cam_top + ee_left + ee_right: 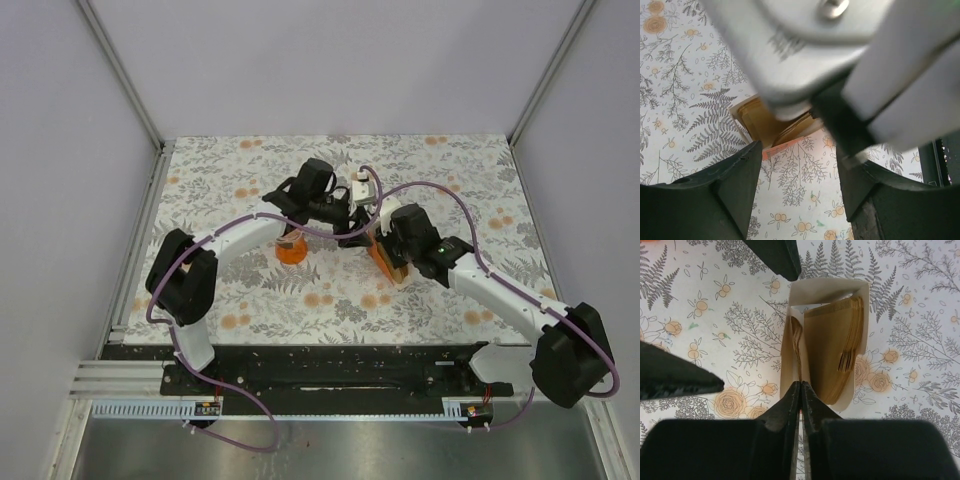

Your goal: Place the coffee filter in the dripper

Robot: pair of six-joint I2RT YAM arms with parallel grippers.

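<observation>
1. The right end effector (800, 389) is clenched, its two fingers pressed tip to tip on the edge of a single coffee filter (797, 347). This is the thin sheet standing edge-on at the 9 o'clock side of the beige holder (829, 290). Pinching only that outermost sheet looks deliberate: it parts one paper from the stack of filters (835, 340), which leans toward the holder's 3 o'clock wall.
2. The coffee filter is thus inside the holder, gripped but not yet drawn out.
3. The left end effector (797, 167) is released, its fingers spread wide, and it hangs just above the holder. In the right wrist view, two dark shapes at 12 and 9 o'clock are probably its fingers, though I cannot tell whether they touch the holder. It seems placed to steady the light holder so that it does not rise with the paper.
4. The dripper (292, 250) stands on the floral surface (450, 180), near the holder and at about its 9 o'clock in the overhead view. The left arm crosses over it, so little more than its orange base shows.
5. The next move calls for a clean upward pull, then a short carry toward 9 o'clock. The risk is a second sheet clinging to the first.
</observation>
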